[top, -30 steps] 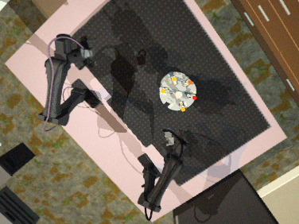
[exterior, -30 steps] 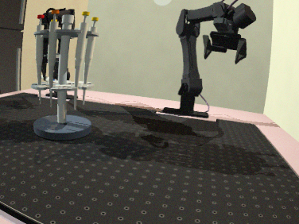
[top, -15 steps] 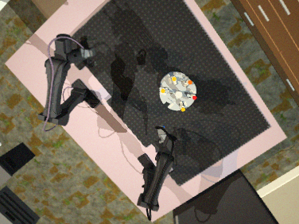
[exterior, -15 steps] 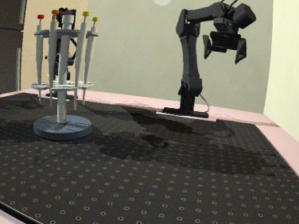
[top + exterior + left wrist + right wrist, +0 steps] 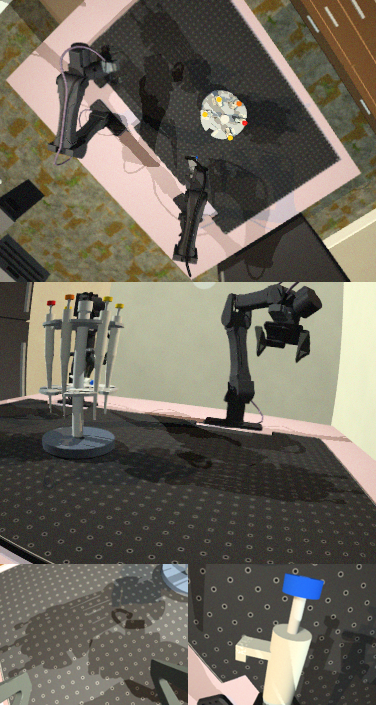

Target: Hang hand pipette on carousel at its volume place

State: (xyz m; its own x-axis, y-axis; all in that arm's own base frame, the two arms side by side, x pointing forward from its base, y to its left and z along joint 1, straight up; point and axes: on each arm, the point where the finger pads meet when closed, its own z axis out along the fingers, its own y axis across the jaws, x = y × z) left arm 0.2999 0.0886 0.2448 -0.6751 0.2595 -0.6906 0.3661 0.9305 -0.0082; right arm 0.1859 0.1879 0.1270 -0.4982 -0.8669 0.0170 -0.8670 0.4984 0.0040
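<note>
White plastic pipette w/ round blue button (image 5: pixel 197 158) (image 5: pixel 91 382) (image 5: pixel 282 668) is pinched by right gripper (image 5: pixel 193 162) (image 5: pixel 88 382) (image 5: pixel 276 699), button up, prob. so it can be hung on round grey-white carousel (image 5: pixel 206 124) (image 5: pixel 78 417) (image 5: pixel 176 582). Left gripper (image 5: pixel 112 71) (image 5: pixel 279 357) (image 5: pixel 89 668) is spread wide, kept out of way.

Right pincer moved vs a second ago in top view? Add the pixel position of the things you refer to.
Yes. The right pincer (image 5: pixel 192 162) (image 5: pixel 88 378) (image 5: pixel 276 699) has shifted toward the picture's left: it was nearly straight below the carousel (image 5: pixel 225 119) (image 5: pixel 78 443) (image 5: pixel 179 579), and is now below and left of it.
</note>
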